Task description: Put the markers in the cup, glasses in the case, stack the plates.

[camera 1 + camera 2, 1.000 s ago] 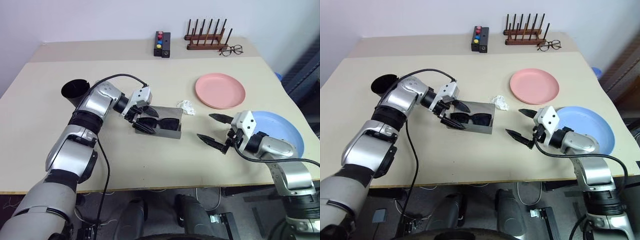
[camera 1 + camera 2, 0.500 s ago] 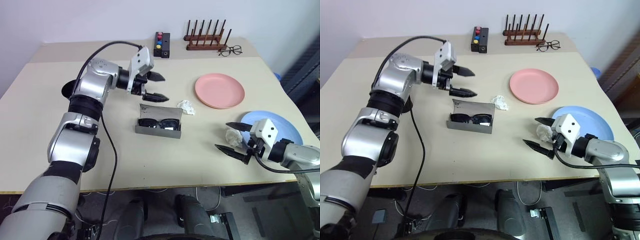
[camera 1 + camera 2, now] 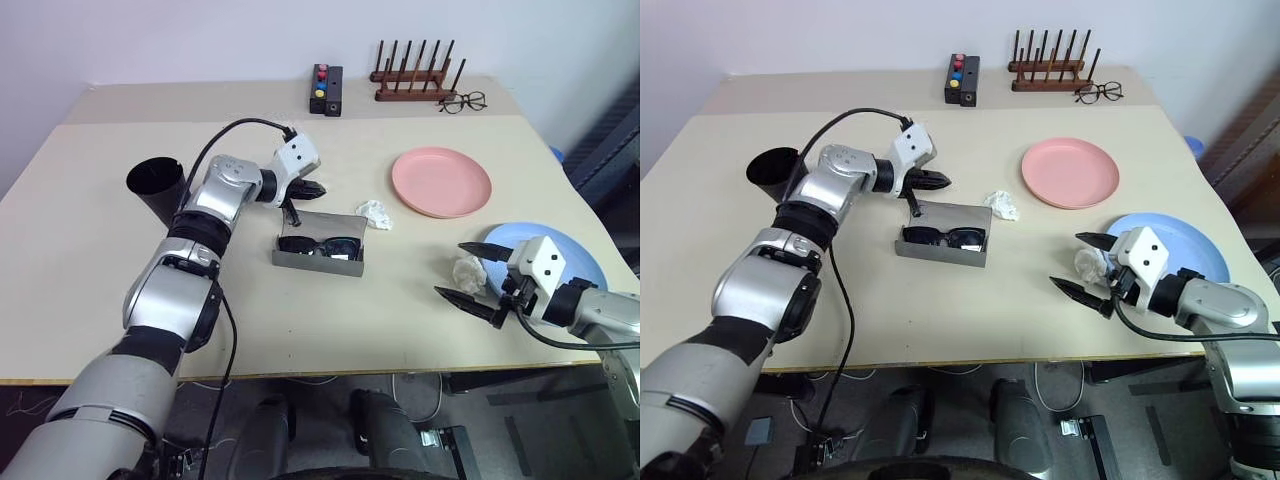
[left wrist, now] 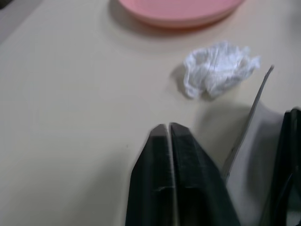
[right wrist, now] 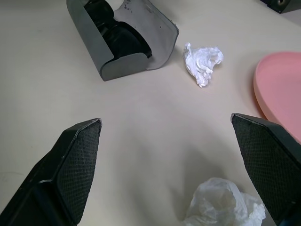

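With fingers pressed together and nothing between them, left claw [image 3: 312,189] clenched, hovering just behind the raised lid of the case [image 3: 320,252], tips aimed toward the crumpled white tissue [image 3: 375,213]. Right claw [image 3: 472,272] spread wide and empty, low over the table [image 3: 90,270] near its front right edge, a second crumpled white wad [image 3: 466,271] lying between its fingers.

Beyond the left claw: case open in mid-table, glasses [image 3: 318,245] lying inside it, lid tilted back. Tissue just to the right of the case, apart from it. Pink plate [image 3: 441,181] farther right and back, flat on the table. Blue plate [image 3: 585,262] near the right edge, behind the right claw, well apart from the pink one, so not yet stacked. Cup [image 3: 155,187] to the left of the left arm, standing upright with its mouth up; contents hard to make out.

Along the back edge: black box with coloured buttons [image 3: 324,89], wooden peg rack [image 3: 415,72], and clear-lens eyeglasses [image 3: 461,101] beside the rack. Markers not made out anywhere on the table.
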### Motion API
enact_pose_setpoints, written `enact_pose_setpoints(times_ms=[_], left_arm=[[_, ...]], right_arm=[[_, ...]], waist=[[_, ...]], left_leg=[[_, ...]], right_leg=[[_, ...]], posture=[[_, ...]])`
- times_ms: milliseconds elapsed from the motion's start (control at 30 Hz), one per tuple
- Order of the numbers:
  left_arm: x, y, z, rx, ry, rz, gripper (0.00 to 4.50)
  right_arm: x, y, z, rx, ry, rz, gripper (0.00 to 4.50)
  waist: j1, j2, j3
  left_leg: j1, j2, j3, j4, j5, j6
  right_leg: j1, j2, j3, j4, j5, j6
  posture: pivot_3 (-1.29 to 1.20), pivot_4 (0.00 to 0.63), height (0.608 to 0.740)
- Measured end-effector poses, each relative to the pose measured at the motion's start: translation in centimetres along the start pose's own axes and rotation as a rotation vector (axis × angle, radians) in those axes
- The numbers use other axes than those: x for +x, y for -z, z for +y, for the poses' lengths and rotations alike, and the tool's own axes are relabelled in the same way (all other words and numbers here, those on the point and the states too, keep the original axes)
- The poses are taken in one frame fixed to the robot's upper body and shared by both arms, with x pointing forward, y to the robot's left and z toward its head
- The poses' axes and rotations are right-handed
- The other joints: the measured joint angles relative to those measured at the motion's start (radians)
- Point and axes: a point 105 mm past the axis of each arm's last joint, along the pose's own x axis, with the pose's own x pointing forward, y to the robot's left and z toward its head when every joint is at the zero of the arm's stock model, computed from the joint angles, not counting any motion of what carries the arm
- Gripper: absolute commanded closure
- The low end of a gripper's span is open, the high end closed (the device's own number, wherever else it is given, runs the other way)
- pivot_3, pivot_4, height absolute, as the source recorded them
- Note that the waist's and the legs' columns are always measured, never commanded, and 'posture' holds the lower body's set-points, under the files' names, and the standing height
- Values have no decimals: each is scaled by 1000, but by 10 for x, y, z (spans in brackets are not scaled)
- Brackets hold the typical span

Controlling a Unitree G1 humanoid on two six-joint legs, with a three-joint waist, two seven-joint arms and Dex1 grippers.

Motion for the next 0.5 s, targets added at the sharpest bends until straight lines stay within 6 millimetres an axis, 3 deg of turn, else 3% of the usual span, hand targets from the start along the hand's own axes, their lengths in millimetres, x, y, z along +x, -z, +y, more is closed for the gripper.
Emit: enact_pose_setpoints(times_ms=[267, 500], left_arm=[[8, 14, -6, 46, 4, 72, 4465], [-1, 12, -17, 91, 160, 88, 4465]], right_arm=[[3, 0, 1, 4, -1, -8, 0], [3, -1, 1, 1, 0, -12, 0]], waist=[[-1, 0, 0], [-2, 0, 0]], left_leg=[[0, 0, 0, 0, 0, 0], [0, 0, 0, 0, 0, 0]], right_leg=[[0, 0, 0, 0, 2, -3], [0, 0, 0, 0, 2, -3]], posture=[[0, 150, 740], [0, 150, 740]])
